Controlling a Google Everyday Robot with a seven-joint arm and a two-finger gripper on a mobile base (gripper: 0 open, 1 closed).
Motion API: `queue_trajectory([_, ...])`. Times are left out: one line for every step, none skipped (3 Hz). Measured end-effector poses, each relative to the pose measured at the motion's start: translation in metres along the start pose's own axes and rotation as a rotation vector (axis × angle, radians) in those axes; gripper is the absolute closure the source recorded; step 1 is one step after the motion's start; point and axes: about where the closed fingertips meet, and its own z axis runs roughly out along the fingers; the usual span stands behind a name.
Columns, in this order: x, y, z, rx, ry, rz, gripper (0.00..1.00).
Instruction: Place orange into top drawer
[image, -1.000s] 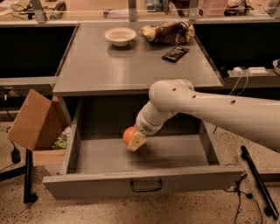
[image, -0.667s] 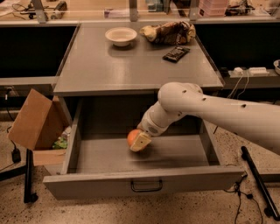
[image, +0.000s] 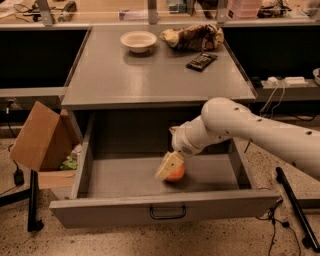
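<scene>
**Orange low inside the open top drawer**

A speckled stone-like floor (image: 215, 242) runs under a grey metal desk, with dark recesses and further benches to both sides and behind. The desk's flat grey tabletop (image: 150, 82) fills the upper middle of the view. Beneath it, the single top drawer (image: 100, 214) is pulled well out. Its grey floor is exposed, and its front panel carries one dark wire handle at the centre.

One white robot arm (image: 260, 135) reaches in from the right, passing in front of the tabletop's front edge and angling down into the drawer.

One brown cardboard box (image: 37, 137) leans tilted just left of the drawer, with something green showing below it.

Three things lie toward the far edge of the tabletop, apart from one another:
- one crumpled brown-and-yellow bag (image: 195, 36)
- one white bowl (image: 138, 40), left of the bag
- one flat dark packet (image: 201, 61), nearer than the bag

The hand (image: 169, 171) is low inside the drawer, right of its middle, and is open at the one orange (image: 177, 174). A cream finger lies across the fruit's left side. The orange sits on the drawer floor.
</scene>
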Motion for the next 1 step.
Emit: queue_trajectory([-0.0145, 0.0069, -0.0294, 0.015, -0.102, -0.076, 0.0])
